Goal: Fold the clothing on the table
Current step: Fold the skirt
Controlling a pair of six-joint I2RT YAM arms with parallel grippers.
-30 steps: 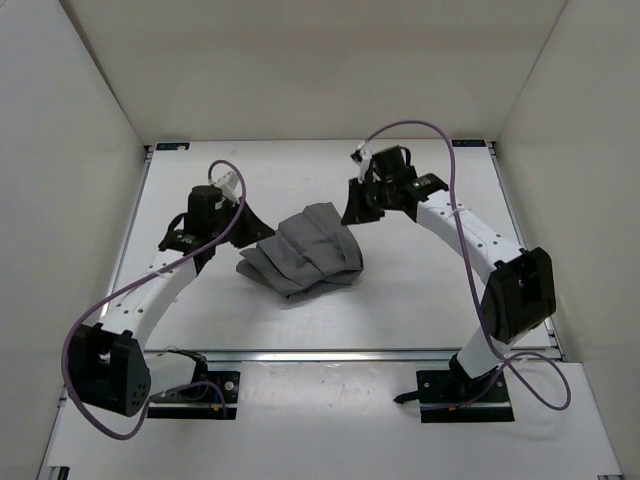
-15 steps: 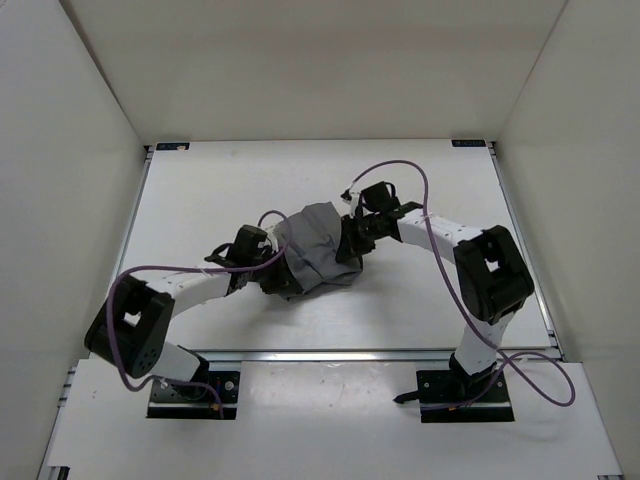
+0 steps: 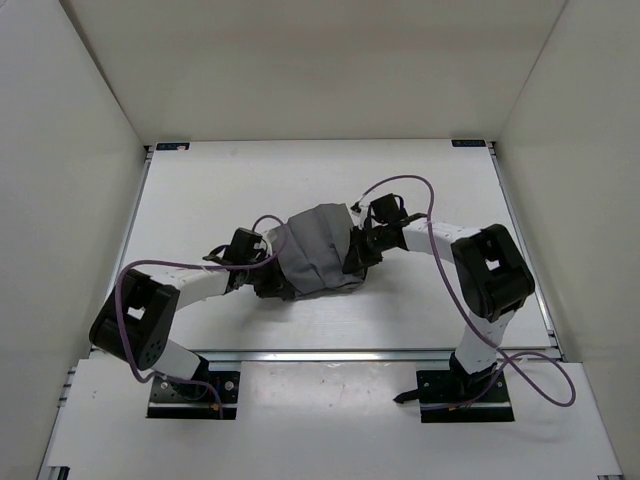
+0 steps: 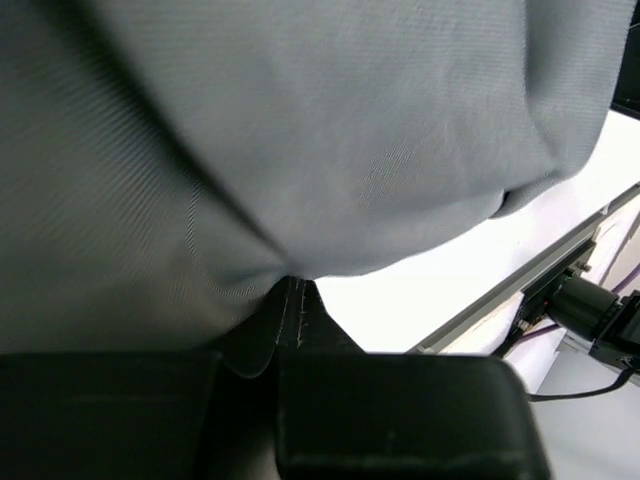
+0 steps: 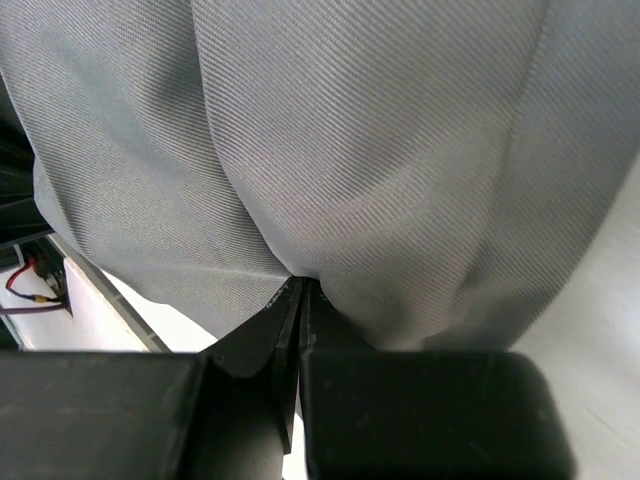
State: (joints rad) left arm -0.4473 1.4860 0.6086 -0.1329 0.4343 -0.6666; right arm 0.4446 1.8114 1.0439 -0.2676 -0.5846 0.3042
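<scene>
The white worktop (image 3: 200, 190) fills the middle of the overhead view, with white walls (image 3: 300, 60) on the left, right and far sides. The clothing (image 3: 318, 250), one plain grey bundle of soft fabric, sits near the centre of the worktop, bunched into a rounded heap with folds running down its length. It is wider than either of my hands.

My left arm (image 3: 190, 285) reaches in low from the left, its elbow close to the near edge. My right arm (image 3: 435, 235) bends in from the right, so the two meet the bundle from opposite sides. A thin metal rail (image 3: 330, 353) runs along the near edge of the worktop, in front of my two bases. Purple cables (image 3: 400, 185) loop above both arms.

My left hand (image 3: 268, 283) is at the bundle's lower left edge. From that wrist I see its fingers pressed together, with a tuck of grey cloth pinched at their tips and the fabric spreading out above and filling most of the view. My right hand (image 3: 352, 252) is against the bundle's right side. Its fingers are likewise closed tight, and creases in the cloth run together right where the tips meet, so it too is gripping fabric. Below the cloth in both wrist views a strip of white worktop shows.
</scene>
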